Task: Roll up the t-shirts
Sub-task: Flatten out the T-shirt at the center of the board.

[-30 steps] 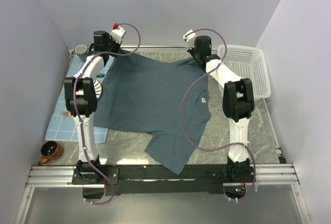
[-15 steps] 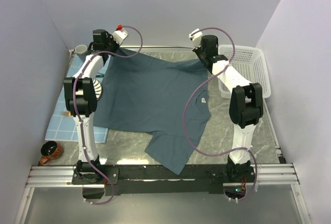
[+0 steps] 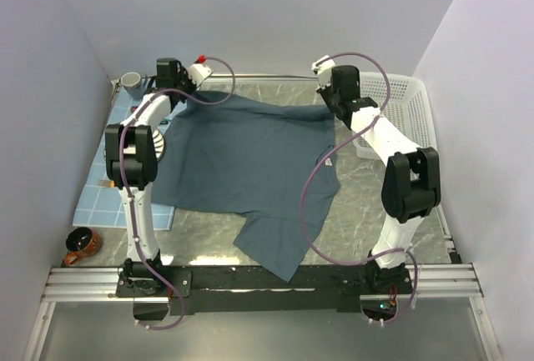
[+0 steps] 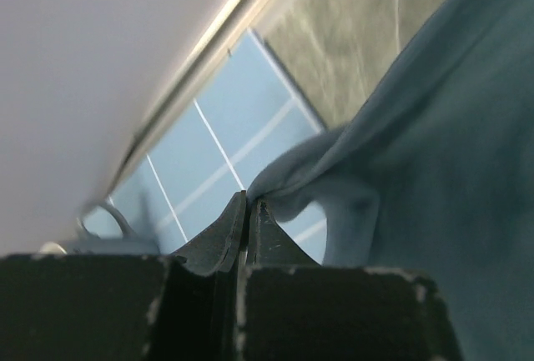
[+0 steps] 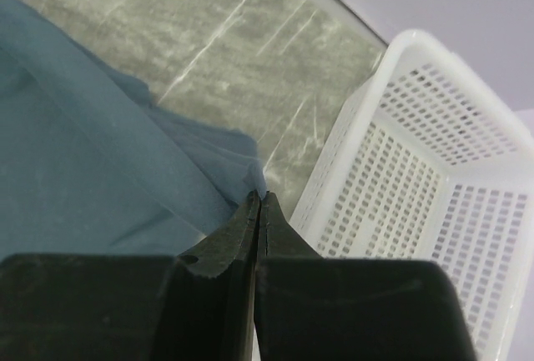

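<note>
A dark slate-blue t-shirt (image 3: pixel 242 161) lies spread across the marble table, one sleeve hanging toward the near edge. My left gripper (image 3: pixel 188 94) is shut on its far left corner, and in the left wrist view the cloth (image 4: pixel 434 152) bunches at the pinched tips of the left gripper (image 4: pixel 250 203). My right gripper (image 3: pixel 330 109) is shut on the far right corner; the right wrist view shows the fabric (image 5: pixel 100 169) ending between the closed tips of the right gripper (image 5: pixel 259 199). The far edge is stretched between both grippers.
A white perforated basket (image 3: pixel 400 111) stands at the far right, close to the right gripper, also seen as the basket (image 5: pixel 425 186). A light blue gridded placemat (image 3: pixel 104 203) lies at the left, partly under the shirt. A grey cup (image 3: pixel 131 82) and a brown mug (image 3: pixel 82 246) stand at the left.
The right gripper has moved to the right with the shirt's far right corner in it. The far edge has pulled straighter and the right arm has swung out toward the basket.
</note>
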You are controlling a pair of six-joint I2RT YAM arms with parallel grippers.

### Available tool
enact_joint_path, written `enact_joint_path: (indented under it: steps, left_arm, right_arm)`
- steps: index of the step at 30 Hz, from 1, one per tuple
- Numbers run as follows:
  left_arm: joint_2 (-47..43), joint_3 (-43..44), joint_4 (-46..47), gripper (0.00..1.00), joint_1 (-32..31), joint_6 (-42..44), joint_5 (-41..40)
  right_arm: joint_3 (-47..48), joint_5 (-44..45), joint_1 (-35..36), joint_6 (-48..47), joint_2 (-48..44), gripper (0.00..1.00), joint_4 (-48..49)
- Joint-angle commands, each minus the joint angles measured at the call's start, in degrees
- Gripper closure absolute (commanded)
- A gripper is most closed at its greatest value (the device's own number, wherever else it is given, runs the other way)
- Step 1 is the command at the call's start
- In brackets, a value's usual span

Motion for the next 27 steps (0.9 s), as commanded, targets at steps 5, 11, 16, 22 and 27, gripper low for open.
enact_joint_path:
  steps: [5, 11, 16, 22, 27]
  left_arm:
    - [-7.08, -4.72, 3.80, 0.99, 1.97, 2.22, -1.54]
    - [-9.90, -7.18, 7.06, 0.99, 2.06, 2.75, -0.83]
    - [-12.36, -8.41, 6.45, 0.99, 2.15, 3.28, 0.13]
    - [-16.14, -15.70, 10.38, 0.99, 2.24, 6.43, -0.83]
    - [-18.68, -20.01, 11.90, 0.99, 2.50, 9.86, -0.83]
  right_arm:
    - [-2.48, -1.24, 0.56, 2.24, -5.76, 1.00, -2.31]
    - [-3.88, -1.15, 2.23, 5.04, -8.75, 1.00, -4.25]
    - [-6.25, -1.42, 3.82, 7.95, -11.73, 1.00, -7.06]
    - [-9.59, -1.24, 5.22, 9.45, -15.25, 1.00, -8.38]
    - [-11.00, -1.86, 5.31, 9.36, -17.27, 1.00, -10.31]
